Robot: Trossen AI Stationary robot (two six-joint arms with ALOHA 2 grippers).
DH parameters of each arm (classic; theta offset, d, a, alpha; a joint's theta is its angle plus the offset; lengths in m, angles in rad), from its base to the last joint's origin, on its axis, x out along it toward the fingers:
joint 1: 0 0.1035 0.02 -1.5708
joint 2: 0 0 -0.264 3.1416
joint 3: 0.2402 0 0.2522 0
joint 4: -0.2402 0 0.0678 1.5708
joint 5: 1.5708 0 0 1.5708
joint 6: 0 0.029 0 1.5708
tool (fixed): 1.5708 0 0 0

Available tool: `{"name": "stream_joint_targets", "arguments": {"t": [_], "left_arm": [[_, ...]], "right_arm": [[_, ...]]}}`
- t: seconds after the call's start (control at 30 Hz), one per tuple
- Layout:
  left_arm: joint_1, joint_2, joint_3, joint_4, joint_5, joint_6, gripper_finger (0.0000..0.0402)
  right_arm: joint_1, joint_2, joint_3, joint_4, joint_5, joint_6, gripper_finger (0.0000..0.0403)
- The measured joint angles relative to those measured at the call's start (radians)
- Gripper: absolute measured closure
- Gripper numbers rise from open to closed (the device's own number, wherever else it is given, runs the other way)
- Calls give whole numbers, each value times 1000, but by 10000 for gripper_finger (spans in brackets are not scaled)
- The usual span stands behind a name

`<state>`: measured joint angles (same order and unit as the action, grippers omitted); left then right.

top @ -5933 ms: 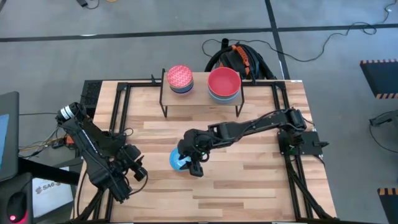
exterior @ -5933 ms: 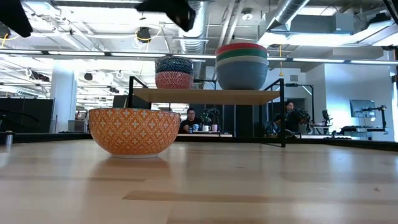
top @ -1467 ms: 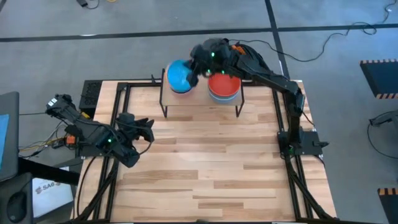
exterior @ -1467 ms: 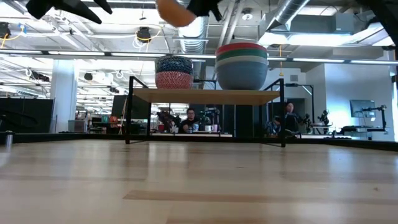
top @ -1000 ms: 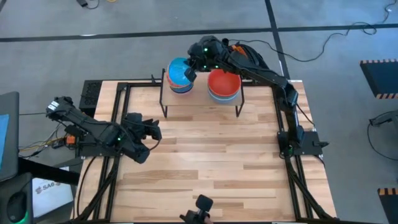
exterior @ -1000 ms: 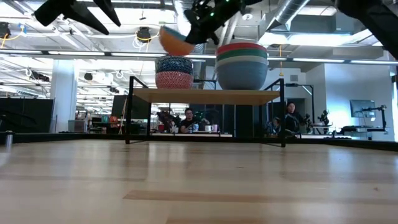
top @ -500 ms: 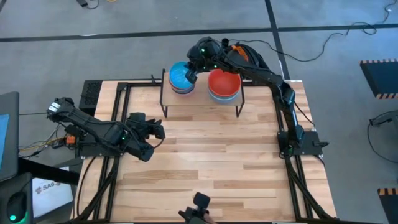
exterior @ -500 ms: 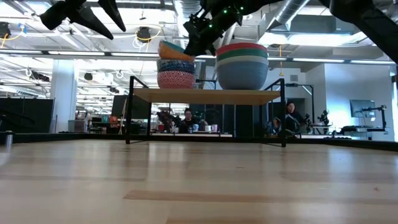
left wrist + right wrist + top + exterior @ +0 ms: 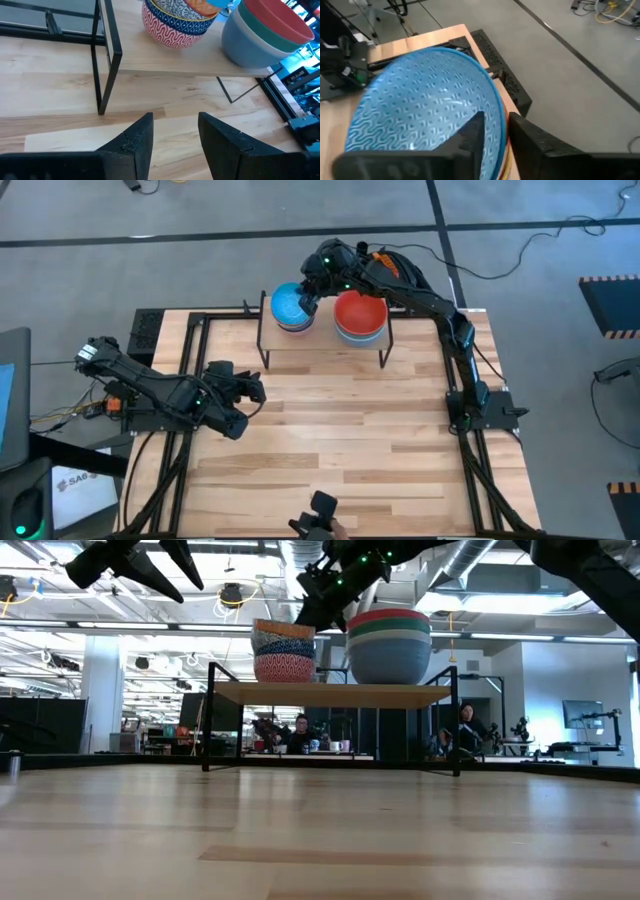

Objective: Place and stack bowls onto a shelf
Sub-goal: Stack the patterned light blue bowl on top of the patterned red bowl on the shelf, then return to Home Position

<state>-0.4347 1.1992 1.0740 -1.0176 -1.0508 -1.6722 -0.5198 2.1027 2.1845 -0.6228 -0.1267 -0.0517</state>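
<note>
The risk I see is in the letting go. The right gripper (image 9: 308, 292) has its fingers (image 9: 470, 137) either side of the rim of the blue-lined bowl (image 9: 290, 304), one inside and one outside, with a small gap showing around the rim, so I judge it to be loosening rather than gripping hard. If the arm lifts away at a slant, a finger could catch that rim and tip the bowl, or drag the whole left stack (image 9: 283, 653) toward the shelf's (image 9: 330, 694) edge. The pile is three bowls tall on the left part of the shelf, and the top one looks barely seated, so a nudge might unsettle it.

In the overhead view the right arm reaches from the right side of the frame up and across to the shelf at upper centre, bending down over the left stack, just beside the red-topped stack (image 9: 359, 317).

The left gripper (image 9: 252, 388) hangs over the table (image 9: 350, 440) at left centre, well apart from the shelf, fingers (image 9: 137, 140) spread with nothing between them.
</note>
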Motion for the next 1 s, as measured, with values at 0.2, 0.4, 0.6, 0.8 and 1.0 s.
{"name": "stream_joint_targets", "arguments": {"t": [0.2,0.4,0.6,0.8,1.0], "left_arm": [[0,0,0,-1,0,0,262],[0,0,0,-3,15,0,262],[-8,-3,0,10,37,69,262],[-26,-11,39,48,2,227,262],[-32,-11,57,140,-29,387,262]], "right_arm": [[-3,-1,0,14,-14,18,221],[-6,-14,0,26,-14,25,185],[-8,-74,0,31,-67,31,182],[2,-151,1,57,-186,67,186],[39,-227,1,60,-238,74,202]]}}
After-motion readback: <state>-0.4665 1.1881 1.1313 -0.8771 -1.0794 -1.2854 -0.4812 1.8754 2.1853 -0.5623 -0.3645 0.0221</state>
